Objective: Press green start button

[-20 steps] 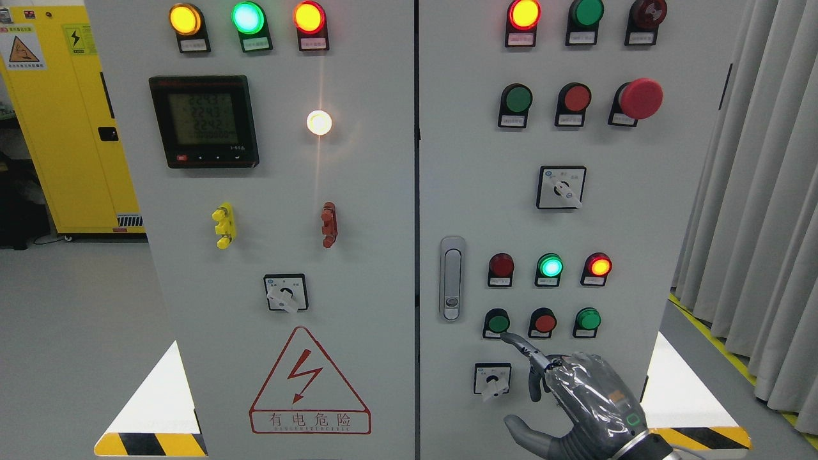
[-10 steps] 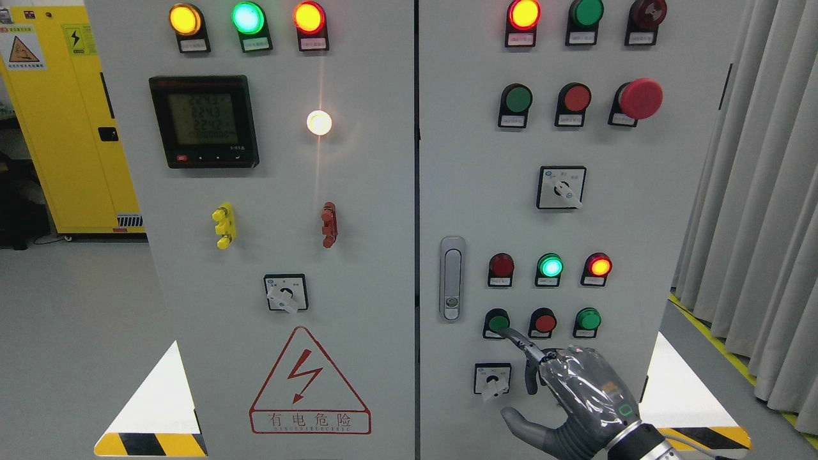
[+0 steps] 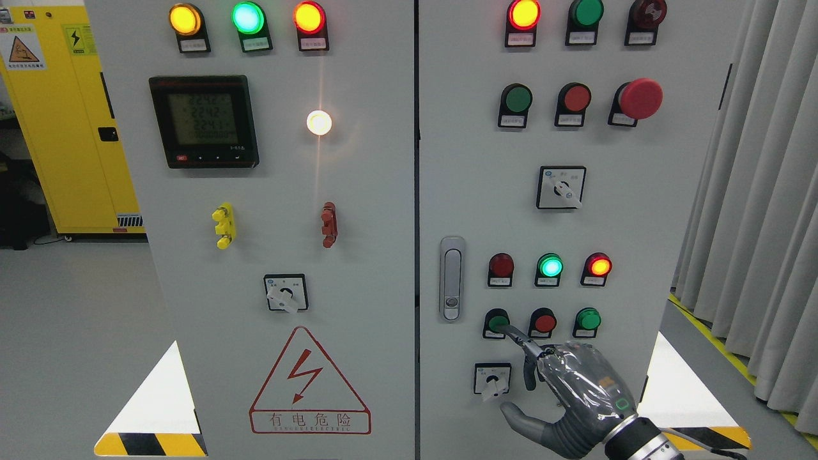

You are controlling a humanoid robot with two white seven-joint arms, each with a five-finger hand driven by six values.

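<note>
The green push button (image 3: 496, 321) sits at the left end of the bottom button row on the right cabinet door (image 3: 639, 211). My right hand (image 3: 578, 390) comes in from the lower right. Its index finger (image 3: 521, 340) is stretched out and the tip rests on the lower right edge of that button. The other fingers are curled and the thumb sticks out below. The hand holds nothing. The left arm is out of view.
Beside the green button are a red button (image 3: 544, 322) and another green button (image 3: 587, 319), with three indicator lamps above. A rotary switch (image 3: 493, 379) sits just left of my hand, and a door latch (image 3: 452, 278) is further left. Curtains (image 3: 760, 191) hang at the right.
My right hand has moved slightly toward the panel. The index fingertip went from just below the green button to touching it.
</note>
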